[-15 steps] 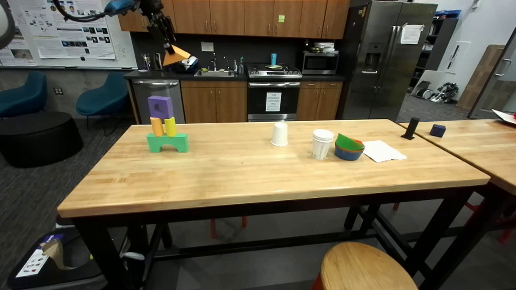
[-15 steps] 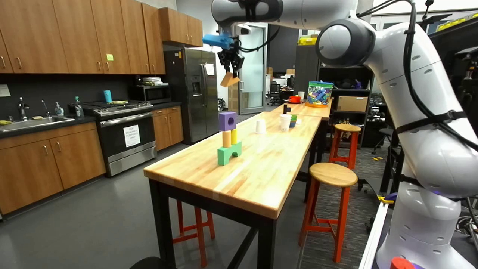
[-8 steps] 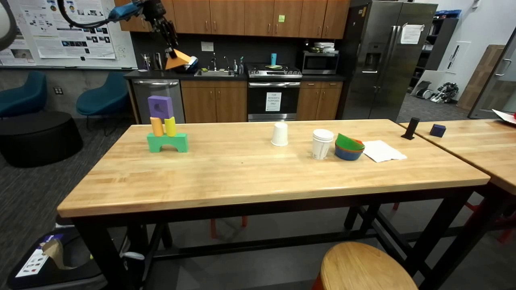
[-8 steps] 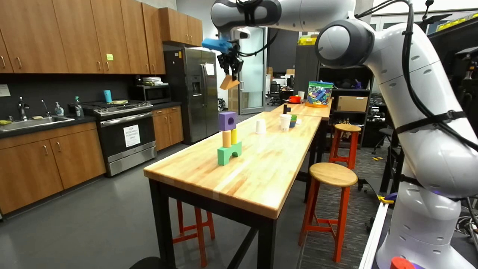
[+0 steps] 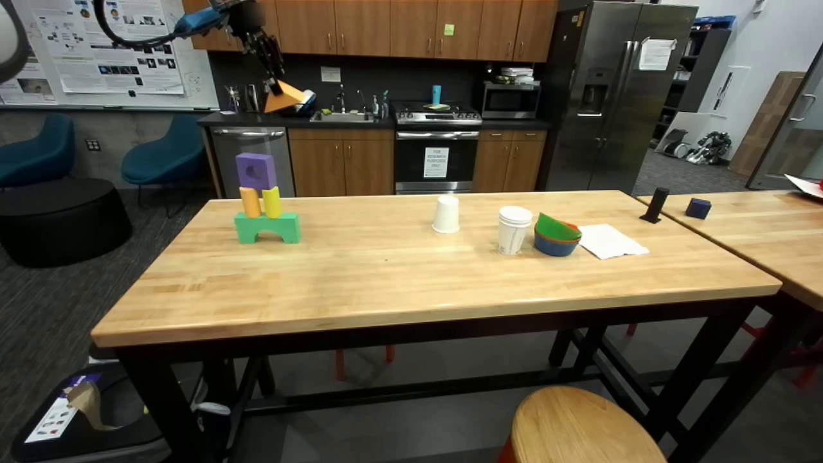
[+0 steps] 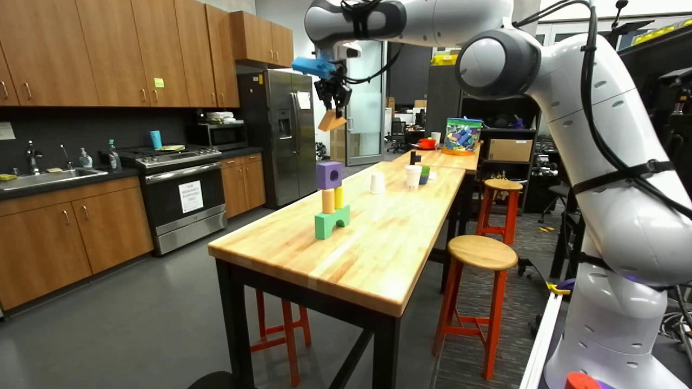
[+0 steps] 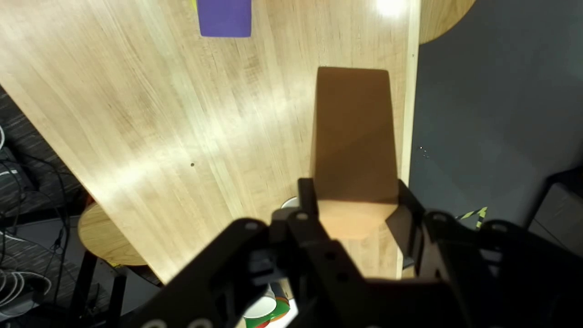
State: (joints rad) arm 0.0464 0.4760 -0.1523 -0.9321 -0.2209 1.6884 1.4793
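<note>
The fingers [image 7: 307,195] are clamped on the orange block [image 7: 355,136], higher than the purple block [image 6: 325,175] and clear of it. Under the purple block stand an orange pillar [image 5: 251,202], a yellow pillar [image 5: 272,202] and, lowest, the arch [image 5: 267,223].

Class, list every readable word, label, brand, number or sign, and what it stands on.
"FOR RESEARCH PURPOSES ONLY": white paper sheet on the black glass oven door.
Too small or blurred to read: white printed posters; white page on grey metal refrigerator; small white backsplash sheet; white label on black plastic bin.
</note>
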